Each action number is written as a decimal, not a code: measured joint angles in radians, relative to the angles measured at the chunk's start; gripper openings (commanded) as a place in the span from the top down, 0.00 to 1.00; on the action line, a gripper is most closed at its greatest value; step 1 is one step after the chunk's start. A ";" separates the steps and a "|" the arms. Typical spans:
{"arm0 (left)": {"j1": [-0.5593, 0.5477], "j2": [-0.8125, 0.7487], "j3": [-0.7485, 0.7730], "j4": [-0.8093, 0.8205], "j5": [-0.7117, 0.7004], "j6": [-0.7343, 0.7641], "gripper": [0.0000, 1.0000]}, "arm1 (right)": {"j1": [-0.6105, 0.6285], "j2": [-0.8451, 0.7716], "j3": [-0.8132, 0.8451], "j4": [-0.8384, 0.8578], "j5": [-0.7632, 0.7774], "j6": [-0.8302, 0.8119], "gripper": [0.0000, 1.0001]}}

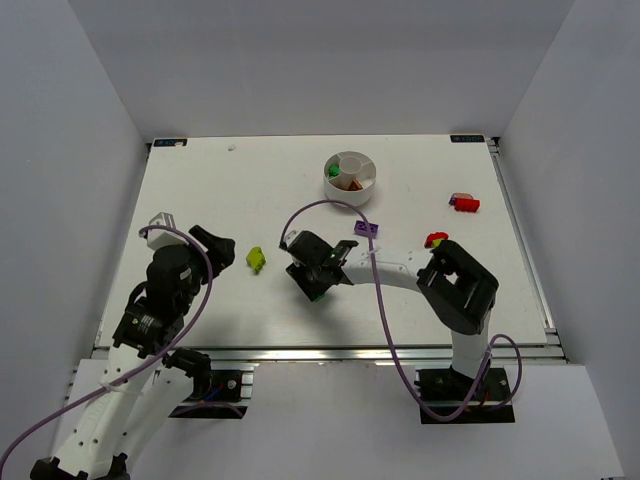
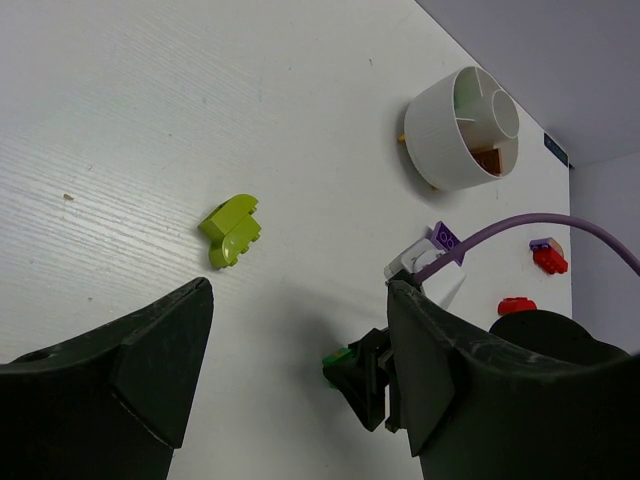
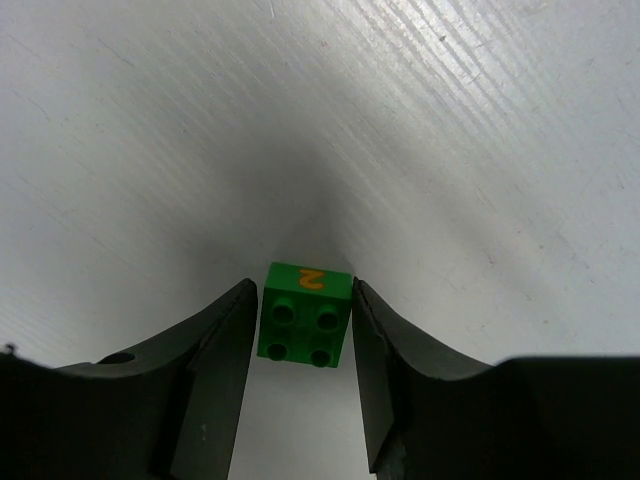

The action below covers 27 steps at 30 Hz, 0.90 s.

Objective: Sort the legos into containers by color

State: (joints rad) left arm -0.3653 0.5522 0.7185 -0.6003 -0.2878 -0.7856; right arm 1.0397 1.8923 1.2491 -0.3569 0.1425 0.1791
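A green lego (image 3: 305, 315) with an orange mark lies on the white table. My right gripper (image 3: 305, 335) is down around it, and both fingers are closing on its sides. From above, that gripper (image 1: 318, 281) sits mid-table with a sliver of the green lego (image 1: 317, 294) showing under it. My left gripper (image 1: 190, 232) hangs open and empty at the left, a yellow-green lego (image 1: 256, 260) just to its right. The white dish (image 1: 365, 187) at the back has a green piece and an orange piece in separate wedges. In the left wrist view the yellow-green lego (image 2: 232, 229) lies ahead of the open left gripper (image 2: 300, 370).
A purple lego (image 1: 366, 229) lies between the dish and my right arm. Red legos lie at the right: one (image 1: 464, 204) near the table's right edge, another (image 1: 436, 240) by the right arm's elbow. A purple cable loops over the right arm.
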 measured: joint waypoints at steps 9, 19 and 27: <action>0.000 0.002 0.000 0.001 0.000 -0.001 0.21 | 0.000 0.016 0.001 -0.018 -0.019 -0.017 0.74; 0.000 -0.005 0.000 0.002 0.001 -0.009 0.21 | -0.117 0.012 0.157 -0.002 -0.177 -0.169 1.00; 0.000 -0.020 -0.010 0.011 0.008 -0.022 0.21 | -0.442 0.086 0.629 0.071 -0.418 -0.285 1.00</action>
State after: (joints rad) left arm -0.3653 0.5323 0.7090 -0.5892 -0.2802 -0.8074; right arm 0.5980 1.9785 1.8786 -0.2863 -0.2756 -0.1055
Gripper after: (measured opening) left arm 0.791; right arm 0.428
